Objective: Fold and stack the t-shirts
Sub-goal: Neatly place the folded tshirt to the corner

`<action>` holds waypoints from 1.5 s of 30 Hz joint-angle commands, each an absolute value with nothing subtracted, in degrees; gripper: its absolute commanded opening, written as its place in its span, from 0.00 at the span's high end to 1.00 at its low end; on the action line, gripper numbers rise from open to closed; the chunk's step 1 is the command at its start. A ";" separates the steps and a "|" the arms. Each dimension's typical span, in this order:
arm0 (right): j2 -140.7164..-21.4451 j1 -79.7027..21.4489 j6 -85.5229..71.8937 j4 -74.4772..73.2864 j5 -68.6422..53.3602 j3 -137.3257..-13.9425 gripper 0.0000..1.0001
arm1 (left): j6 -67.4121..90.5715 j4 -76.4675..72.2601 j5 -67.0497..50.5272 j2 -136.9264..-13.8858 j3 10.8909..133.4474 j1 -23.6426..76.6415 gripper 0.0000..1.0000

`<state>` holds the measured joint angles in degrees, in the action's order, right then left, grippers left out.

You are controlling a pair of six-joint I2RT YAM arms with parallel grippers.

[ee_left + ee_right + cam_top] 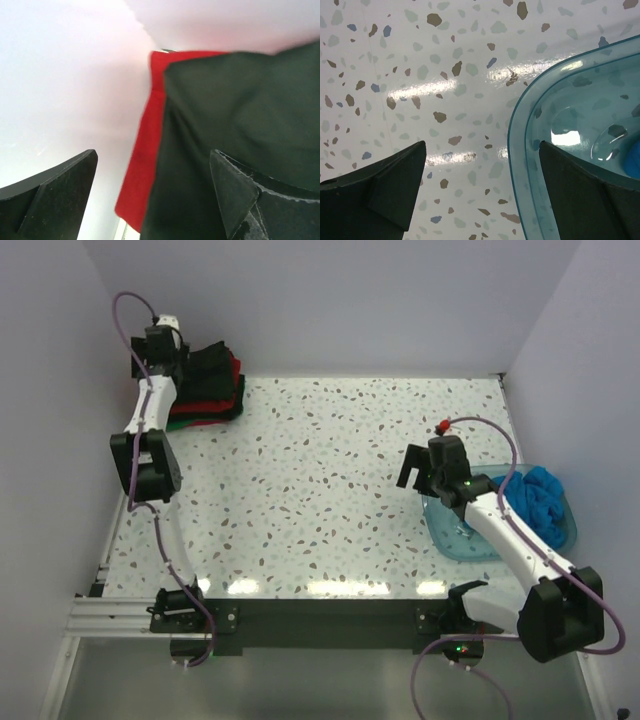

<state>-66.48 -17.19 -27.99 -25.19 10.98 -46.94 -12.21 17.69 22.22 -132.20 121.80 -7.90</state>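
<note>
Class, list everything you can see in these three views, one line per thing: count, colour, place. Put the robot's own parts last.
t-shirt stack: one pile, black on top with red and green layers beneath, far left corner of the table.
blue t-shirt: one, bright blue, crumpled in the tub.
tub: one, translucent blue, at the table's right edge.
table: one, white with speckles.
left arm: one, white and black, jaws open at the stack.
right arm: one, white and black, jaws open over the tub's left rim.
</note>
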 commanded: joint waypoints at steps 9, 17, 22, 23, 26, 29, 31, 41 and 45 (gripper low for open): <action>-63.38 -17.14 -28.83 -27.51 13.53 -50.97 0.01 | 5.15 23.54 29.12 -125.52 130.25 -8.35 0.00; -57.57 -17.14 -29.71 -29.88 11.17 -49.31 0.01 | 19.04 33.65 14.10 -106.13 117.27 -4.57 0.00; -52.92 -17.14 -27.78 -30.15 8.18 -46.50 0.01 | 25.66 27.26 11.84 -88.18 87.01 4.46 0.00; -51.52 -17.14 -27.34 -30.58 8.17 -45.62 0.01 | 29.14 26.99 17.17 -83.11 83.10 7.09 0.00; -48.71 -17.23 -26.81 -32.69 7.65 -44.65 0.01 | 34.69 27.86 16.35 -74.84 67.38 14.65 0.00; -45.11 -17.23 -26.63 -32.70 3.80 -42.20 0.01 | 39.61 30.66 20.54 -67.36 59.70 19.58 0.00; -43.08 -17.23 -26.37 -32.52 1.68 -40.53 0.01 | 41.83 32.77 22.49 -64.00 53.46 23.54 0.00; -35.95 -17.23 -28.39 -31.73 0.17 -33.58 0.02 | 45.53 37.18 22.06 -53.09 40.43 24.43 0.00; -36.03 -17.23 -28.91 -32.25 0.09 -32.87 0.01 | 45.26 37.35 22.23 -52.03 39.82 24.43 0.00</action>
